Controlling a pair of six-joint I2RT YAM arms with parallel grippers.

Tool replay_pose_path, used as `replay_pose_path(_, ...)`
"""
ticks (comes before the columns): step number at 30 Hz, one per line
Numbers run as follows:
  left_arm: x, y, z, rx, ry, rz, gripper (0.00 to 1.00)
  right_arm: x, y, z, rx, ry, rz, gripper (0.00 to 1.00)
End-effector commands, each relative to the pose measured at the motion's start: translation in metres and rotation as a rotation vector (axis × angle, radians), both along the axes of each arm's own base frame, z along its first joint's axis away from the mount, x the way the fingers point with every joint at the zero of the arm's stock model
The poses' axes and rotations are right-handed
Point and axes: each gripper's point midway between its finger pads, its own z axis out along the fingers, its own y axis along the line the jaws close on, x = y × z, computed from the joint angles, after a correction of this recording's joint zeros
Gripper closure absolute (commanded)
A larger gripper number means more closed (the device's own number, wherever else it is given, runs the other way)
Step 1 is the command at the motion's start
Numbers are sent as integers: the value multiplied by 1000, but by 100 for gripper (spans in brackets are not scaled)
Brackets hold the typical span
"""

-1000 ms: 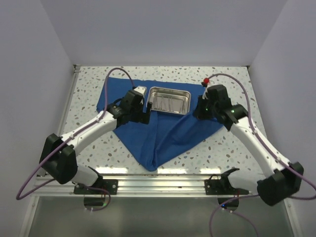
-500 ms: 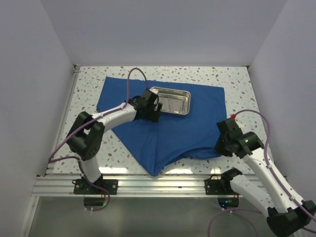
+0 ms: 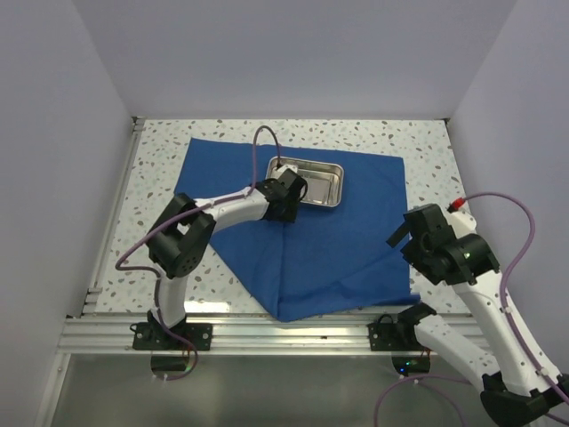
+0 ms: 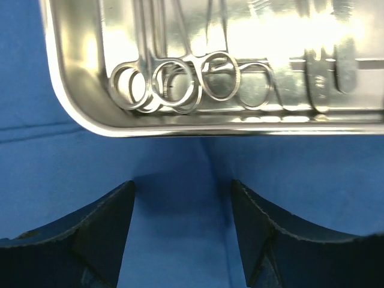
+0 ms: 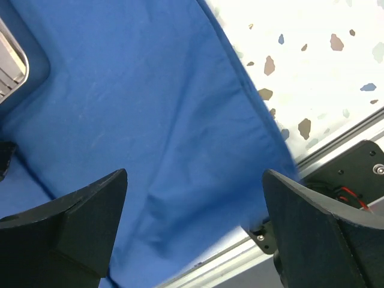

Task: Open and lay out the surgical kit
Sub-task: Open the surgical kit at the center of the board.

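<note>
The surgical kit's royal-blue cloth (image 3: 338, 240) lies spread over the table. Its steel tray (image 3: 307, 182) stands on the far middle of the cloth. Ring-handled forceps (image 4: 174, 87) lie inside the tray (image 4: 78, 114), and what looks like tweezers (image 4: 327, 75) lies blurred by glare to their right. My left gripper (image 3: 289, 203) hovers at the tray's near edge. In the left wrist view my left gripper (image 4: 183, 192) is open, with only cloth (image 4: 180, 162) beneath it. My right gripper (image 3: 404, 236) is open above the cloth's (image 5: 132, 120) near right part and holds nothing (image 5: 195, 180).
Speckled tabletop (image 5: 312, 72) shows past the cloth's right edge. The aluminium rail (image 3: 284, 334) and both arm bases (image 3: 396, 334) run along the front. The cloth's near corner (image 3: 277, 313) reaches the table's front edge. White walls (image 3: 89, 107) close in the sides and back.
My right gripper drew the cloth's right flap out toward the near right, then opened and let it go. My left gripper moved right to the tray's near edge and its jaws narrowed somewhat.
</note>
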Motion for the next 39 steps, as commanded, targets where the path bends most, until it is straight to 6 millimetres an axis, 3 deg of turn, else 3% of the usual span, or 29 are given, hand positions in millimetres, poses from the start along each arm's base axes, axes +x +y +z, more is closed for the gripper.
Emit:
replay_pose_path(1, 11, 14, 3, 28, -57, 117, 32, -47, -27, -2, -128, 198, -6, 1)
replay_pose_path(3, 11, 14, 1, 27, -58, 126, 35, -42, -25, 2, -124, 180, 12, 1)
replay_pose_path(6, 13, 15, -2, 32, -58, 138, 49, -28, -20, 17, -105, 89, 59, 1)
replay_pose_path(9, 16, 19, 4, 46, -77, 160, 85, -11, -11, 32, -83, 2, 105, 1)
replay_pose_path(11, 16, 22, 15, 47, -96, 172, 99, 1, -3, 36, -71, -28, 144, 1)
replay_pose_path(12, 18, 25, 19, 54, -111, 187, 100, 4, 0, 36, -67, -29, 154, 1)
replay_pose_path(14, 16, 31, 28, 65, -122, 197, 100, 16, 6, 32, -70, -21, 173, 1)
replay_pose_path(17, 8, 47, 53, 83, -150, 231, 100, 37, 18, 30, -65, -27, 207, 1)
replay_pose_path(18, 4, 57, 70, 75, -177, 267, 100, 43, 22, 29, -66, -30, 221, 1)
replay_pose_path(19, -6, 69, 76, 99, -165, 283, 100, 55, 27, 33, -64, -61, 238, 1)
replay_pose_path(20, -14, 77, 98, 71, -193, 303, 100, 64, 32, 29, -70, -50, 249, 1)
replay_pose_path(22, -35, 103, 107, 98, -179, 363, 100, 84, 41, 35, -73, -90, 276, 1)
replay_pose_path(23, -45, 115, 128, 69, -208, 393, 100, 94, 46, 28, -83, -65, 292, 1)
replay_pose_path(25, -71, 145, 132, 114, -184, 465, 100, 113, 57, 28, -77, -77, 327, 1)
replay_pose_path(26, -82, 157, 145, 90, -200, 499, 100, 120, 61, 27, -77, -72, 336, 1)
replay_pose_path(29, -122, 190, 148, 94, -163, 594, 100, 144, 76, 13, -79, -32, 380, 1)
replay_pose_path(30, -140, 203, 140, 113, -127, 645, 98, 153, 82, 5, -84, -5, 392, 1)
replay_pose_path(35, -179, 220, 132, 6, -67, 696, 87, 182, 99, -16, -84, 29, 442, 1)
replay_pose_path(36, -185, 220, 126, -15, -44, 704, 69, 187, 101, -15, -87, 25, 446, 1)
replay_pose_path(37, -188, 220, 125, -32, -40, 708, 61, 191, 102, -24, -100, 50, 451, 1)
replay_pose_path(39, -197, 220, 117, -68, -6, 724, 54, 195, 102, -27, -113, 58, 451, 1)
